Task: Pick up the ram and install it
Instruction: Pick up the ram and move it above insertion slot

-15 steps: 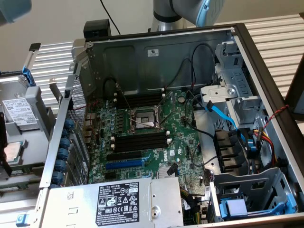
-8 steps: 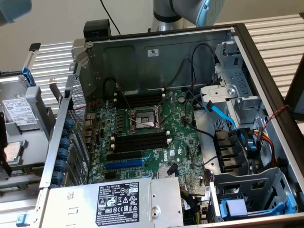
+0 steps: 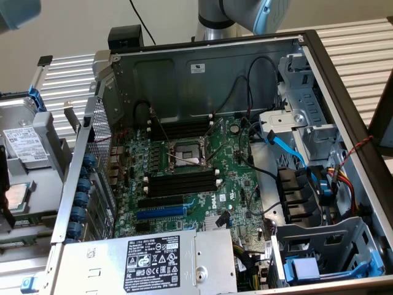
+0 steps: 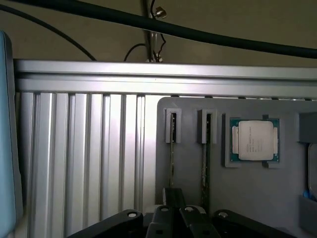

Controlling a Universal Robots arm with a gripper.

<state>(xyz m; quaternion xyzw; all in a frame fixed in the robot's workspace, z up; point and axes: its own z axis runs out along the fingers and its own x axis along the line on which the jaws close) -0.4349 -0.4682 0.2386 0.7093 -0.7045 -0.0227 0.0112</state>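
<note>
Pincer (image 4: 174, 214) is kept pressed together and pointed down at grey tray (image 4: 188, 173), lined up over ram (image 4: 172, 158) farthest from CPU (image 4: 253, 140).

Plain beige wall (image 3: 73, 27) behind; ribbed alu table (image 3: 359, 52) (slats side by side), black cable (image 4: 198, 35) strung before wall.
</note>
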